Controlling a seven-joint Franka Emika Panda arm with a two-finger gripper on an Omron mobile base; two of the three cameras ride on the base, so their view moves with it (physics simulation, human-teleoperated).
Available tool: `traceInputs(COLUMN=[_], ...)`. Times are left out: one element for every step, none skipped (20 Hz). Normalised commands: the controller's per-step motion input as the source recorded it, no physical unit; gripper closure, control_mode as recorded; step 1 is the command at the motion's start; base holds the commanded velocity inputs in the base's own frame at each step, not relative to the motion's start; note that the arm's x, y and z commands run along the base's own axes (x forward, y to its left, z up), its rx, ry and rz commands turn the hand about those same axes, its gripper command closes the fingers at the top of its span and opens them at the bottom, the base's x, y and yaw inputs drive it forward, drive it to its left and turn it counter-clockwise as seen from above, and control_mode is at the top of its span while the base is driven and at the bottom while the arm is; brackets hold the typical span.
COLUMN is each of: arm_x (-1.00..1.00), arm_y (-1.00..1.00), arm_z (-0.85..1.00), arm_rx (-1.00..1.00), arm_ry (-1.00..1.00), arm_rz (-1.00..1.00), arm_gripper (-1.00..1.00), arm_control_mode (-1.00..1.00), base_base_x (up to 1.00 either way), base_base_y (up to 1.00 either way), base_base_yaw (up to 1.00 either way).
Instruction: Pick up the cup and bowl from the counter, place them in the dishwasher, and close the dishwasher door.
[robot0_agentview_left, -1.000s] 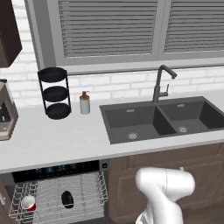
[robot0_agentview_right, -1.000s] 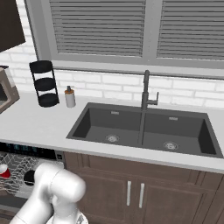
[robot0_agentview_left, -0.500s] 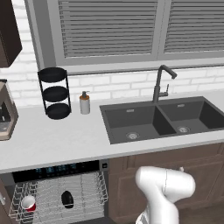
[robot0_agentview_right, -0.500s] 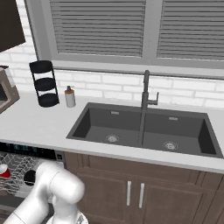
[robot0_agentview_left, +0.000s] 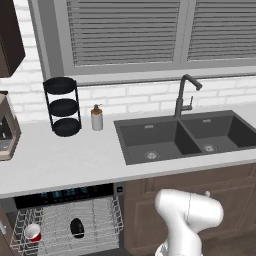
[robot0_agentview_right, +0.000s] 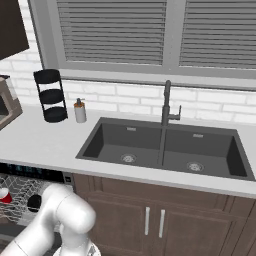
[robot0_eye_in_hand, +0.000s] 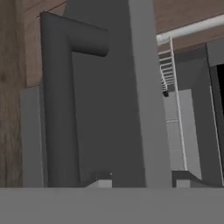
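Observation:
The dishwasher stands open under the counter, its white rack pulled out. In the rack sit the red cup at the left and the black bowl near the middle; the right base view has the cup and the bowl at its left edge. In the hand view the dark grey dishwasher door with its bar handle is right in front. My gripper straddles the door's free edge, one fingertip on the outer face and the other on the inner side, open around it.
A dark double sink with a tall faucet is set into the counter to the right. A black three-tier stand and a soap dispenser stand by the wall. Brown cabinet doors lie under the sink.

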Motion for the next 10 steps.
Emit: traceInputs(arm_x=[0.34,0.44,0.57,0.61,0.64,0.73,0.90,0.97,0.98,0.96], arm_y=[0.00,0.00,0.00,0.00,0.00,-0.01,-0.09,-0.19,-0.26,-0.27], arm_z=[-0.71,-0.81,-0.85,-0.75,-0.62,-0.59,-0.64,-0.69,-0.69,-0.64], arm_rx=[-0.15,-0.15,-0.13,-0.11,-0.10,-0.10,-0.11,-0.10,-0.08,-0.07], arm_ry=[-0.05,-0.09,-0.10,-0.13,-0.16,-0.15,-0.11,-0.09,-0.10,-0.11], arm_rz=[0.00,0.00,0.00,0.00,0.00,0.00,0.00,0.00,0.00,0.00], arm_gripper=[-1.00,-1.00,-1.00,-1.00,-1.00,-1.00,-1.00,-1.00,-1.00,-1.00], arm_control_mode=[-1.00,-1.00,-1.00,-1.00,-1.00,-1.00,-1.00,-1.00,-1.00,-1.00], base_base_x=[0.00,0.00,0.00,0.00,0.00,0.00,0.00,0.00,0.00,0.00], base_base_y=[0.00,0.00,0.00,0.00,0.00,0.00,0.00,0.00,0.00,0.00], base_base_yaw=[0.00,0.00,0.00,0.00,0.00,0.00,0.00,0.00,0.00,0.00])
